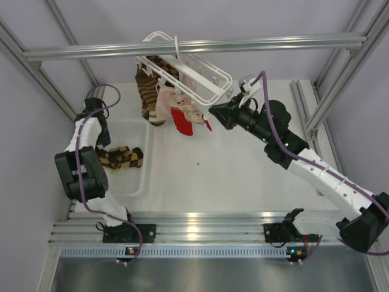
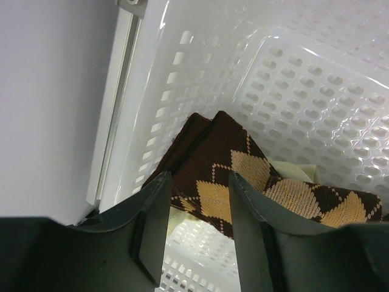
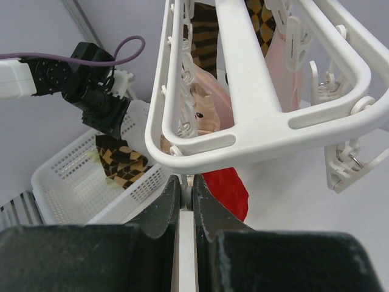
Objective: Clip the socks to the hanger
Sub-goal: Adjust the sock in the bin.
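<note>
Near left, the left gripper [image 2: 197,185] reaches into a white perforated plastic basket [image 2: 316,103]. Its fingers are half spread above a brown-and-tan diamond-check fabric sock [image 2: 243,170]; they do not grip it yet. Farther right, the right gripper [image 3: 184,185] is pressed together just under the white plastic rectangular hanger [image 3: 255,115]. The hanger carries a second check sock [image 1: 148,91], a pale pink sock [image 1: 163,100] and a red sock [image 1: 181,121].

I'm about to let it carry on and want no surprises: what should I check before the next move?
1. Diamond-check sock between left gripper fingers: not yet, it lies below them.
2. Grip on it firm: not yet.
3. Right gripper shut under hanger: ok.
4. Empty clip at hanger's corner: ok.
5. Hook over the bar: ok.
</note>
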